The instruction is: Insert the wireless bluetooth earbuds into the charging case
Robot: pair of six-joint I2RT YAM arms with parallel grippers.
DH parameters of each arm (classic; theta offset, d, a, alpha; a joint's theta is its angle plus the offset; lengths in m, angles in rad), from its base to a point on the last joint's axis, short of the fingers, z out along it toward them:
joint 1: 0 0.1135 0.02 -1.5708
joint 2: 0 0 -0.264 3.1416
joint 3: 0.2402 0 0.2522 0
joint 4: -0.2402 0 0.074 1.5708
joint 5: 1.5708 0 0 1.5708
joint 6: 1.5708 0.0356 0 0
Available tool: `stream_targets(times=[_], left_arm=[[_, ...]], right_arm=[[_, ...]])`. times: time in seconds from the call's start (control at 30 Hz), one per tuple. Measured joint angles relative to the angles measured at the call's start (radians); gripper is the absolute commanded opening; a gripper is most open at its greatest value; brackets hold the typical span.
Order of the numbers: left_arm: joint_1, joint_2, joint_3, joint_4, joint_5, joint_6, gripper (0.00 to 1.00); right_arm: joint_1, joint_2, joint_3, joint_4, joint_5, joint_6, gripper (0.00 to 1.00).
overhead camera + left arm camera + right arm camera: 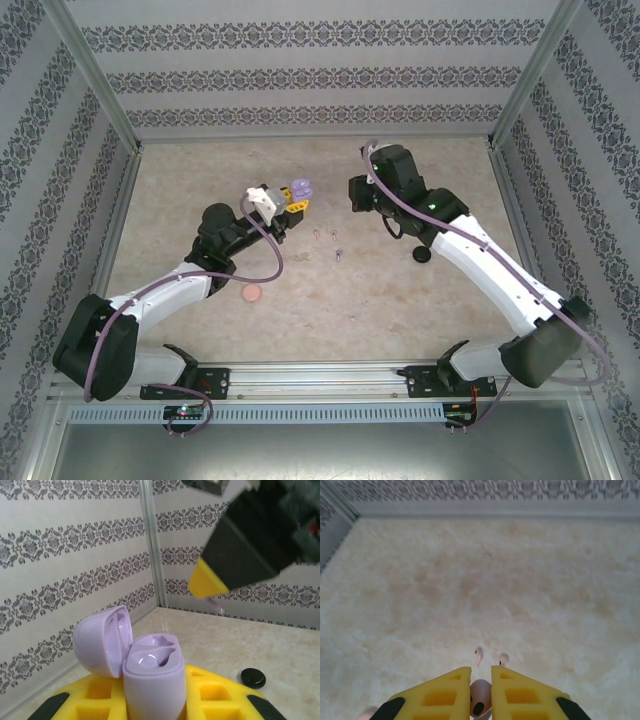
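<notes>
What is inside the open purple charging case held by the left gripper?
Two moulded wells in the purple charging case, both empty; the lid is empty too. The left gripper covers its lower body.

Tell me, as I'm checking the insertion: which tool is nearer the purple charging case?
Left. The left tool grips the open purple charging case; the right tool hangs apart to its right, pinching a purple earbud.
</notes>
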Motion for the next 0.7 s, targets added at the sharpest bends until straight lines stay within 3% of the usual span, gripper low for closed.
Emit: stream_targets(times=[0.37,0.7], left_arm=[[-0.077,0.096,0.069,0.051,-0.038,0.111,0.0],[-0.093,0.13,0.11,0.13,-0.04,0.104,0.0]], right_arm=[[0.071,-0.169,-0.087,0.234,-0.027,-0.115,0.15],[0.103,-0.211,-0.219,0.432,-0.064,-0.184,0.15]])
